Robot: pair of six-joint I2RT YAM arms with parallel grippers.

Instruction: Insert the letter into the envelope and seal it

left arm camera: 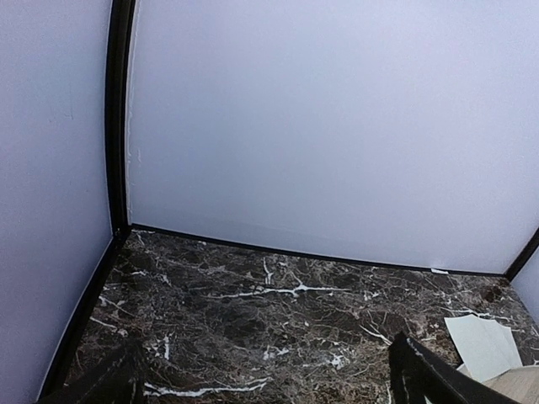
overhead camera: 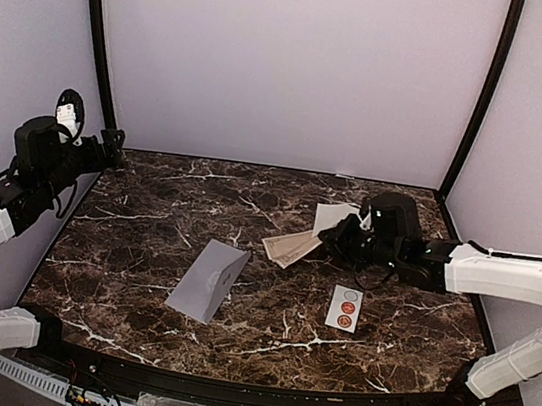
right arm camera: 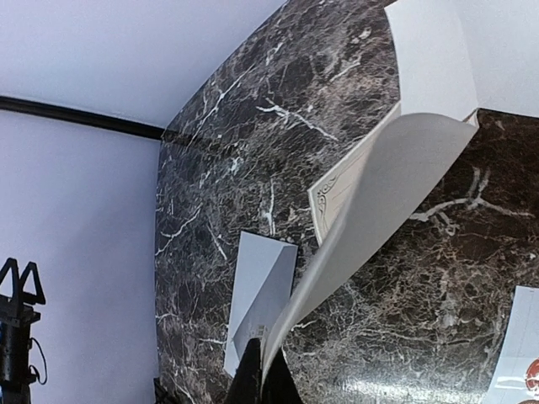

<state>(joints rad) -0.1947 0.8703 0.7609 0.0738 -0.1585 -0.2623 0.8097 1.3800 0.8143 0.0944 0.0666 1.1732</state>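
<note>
Right wrist view shows my right end effector pressed together on the edge of the letter, a pale sheet with an ornate printed border. From that pinch the sheet curves up and away, clear of the counter. At its far end it meets a fold, and a second white panel lies beyond the fold. The envelope rests on the counter just past my fingertips and to their left, apart from the letter.

In the top external view the envelope sits to the left of my right end effector and nearer my bases, not touching the letter. A sticker strip with round seals lies near the right end effector, also on the side nearer my bases.

My left end effector hangs over the far left corner of the counter. The envelope is well apart from it, off to its right and nearer my bases. In the left wrist view its fingers stand spread wide with nothing between them, and a corner of the letter shows far off to their right.
</note>
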